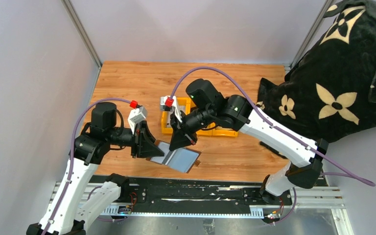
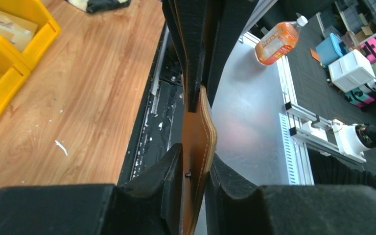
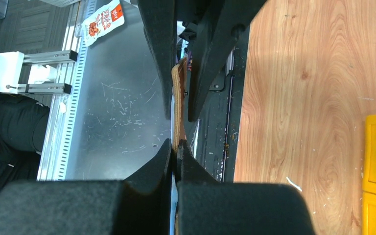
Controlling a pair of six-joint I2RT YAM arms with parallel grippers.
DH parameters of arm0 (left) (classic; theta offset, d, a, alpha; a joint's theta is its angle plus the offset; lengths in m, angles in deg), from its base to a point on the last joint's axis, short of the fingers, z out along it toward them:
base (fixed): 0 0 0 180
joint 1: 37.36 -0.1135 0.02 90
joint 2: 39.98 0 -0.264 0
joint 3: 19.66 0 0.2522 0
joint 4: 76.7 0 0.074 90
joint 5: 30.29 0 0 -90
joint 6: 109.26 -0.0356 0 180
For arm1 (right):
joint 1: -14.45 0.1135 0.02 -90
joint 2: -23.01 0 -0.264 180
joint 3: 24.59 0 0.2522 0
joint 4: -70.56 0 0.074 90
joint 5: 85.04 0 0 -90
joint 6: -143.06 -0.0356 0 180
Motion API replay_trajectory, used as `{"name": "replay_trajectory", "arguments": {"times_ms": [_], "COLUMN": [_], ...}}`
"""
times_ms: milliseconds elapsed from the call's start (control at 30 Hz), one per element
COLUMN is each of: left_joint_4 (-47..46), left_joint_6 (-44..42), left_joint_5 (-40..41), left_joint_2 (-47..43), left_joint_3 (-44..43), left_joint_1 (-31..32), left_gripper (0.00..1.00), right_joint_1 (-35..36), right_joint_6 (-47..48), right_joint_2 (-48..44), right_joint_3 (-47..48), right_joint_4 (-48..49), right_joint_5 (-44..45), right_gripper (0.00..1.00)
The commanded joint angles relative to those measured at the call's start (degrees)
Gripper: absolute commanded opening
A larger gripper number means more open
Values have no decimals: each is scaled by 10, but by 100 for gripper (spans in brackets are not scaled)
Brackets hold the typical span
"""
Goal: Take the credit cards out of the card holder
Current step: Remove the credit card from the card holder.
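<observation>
While the desk [image 1: 235, 161] and the yellow bin [image 1: 168, 128] sit behind, you've got the card holder [image 1: 181, 159] spread open at the desk's near edge, silvery inside up, pinched from one side. Your left gripper [image 1: 149, 146] is closing on the brown left flap. Your right gripper [image 1: 180, 141] is squeezed tight on a stitched edge. No credit cards show clear of the slots. Watch it: pull the arms apart and the leather slips or strains, and a dropped holder or loosened card could go over onto the rails.
</observation>
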Motion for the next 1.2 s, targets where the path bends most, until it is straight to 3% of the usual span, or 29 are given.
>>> {"name": "replay_trajectory", "arguments": {"times_ms": [0,133,233,333,433,533,567,633,800,933,1167], "left_joint_4": [5,3,1,4,5,-6,-40,-106,-266,-291,-321], "left_joint_6": [-8,-7,-8,-24,-28,-15,29,80,226,251,298], "left_joint_5": [-9,-21,-22,-23,-2,47,70,101,138,154,128], "left_joint_2": [1,-11,-10,0,16,30,31,22,-14,-22,-36], "left_joint_3": [22,31,26,17,5,-9,-9,1,40,42,44], "left_joint_1": [16,16,16,16,16,16,15,9,3,3,3], "left_gripper": [29,30,12,0,0,0,0,0,0,0,0], "right_joint_1": [17,18,18,15,-4,-20,-23,-23,-23,-23,-24], "right_joint_6": [16,25,29,22,-23,-100,-123,-162,-276,-364,-377], "right_joint_2": [18,37,38,28,-8,-79,-117,-160,-202,-201,-175], "right_joint_3": [49,70,70,61,30,-29,-53,-106,-185,-263,-275], "right_joint_4": [-12,-26,-32,-22,31,131,172,226,312,400,422], "right_joint_5": [-21,-27,-23,-5,66,189,232,259,182,136,134], "right_gripper": [0,0,0,16,36,45,47,48,46,45,43]}}
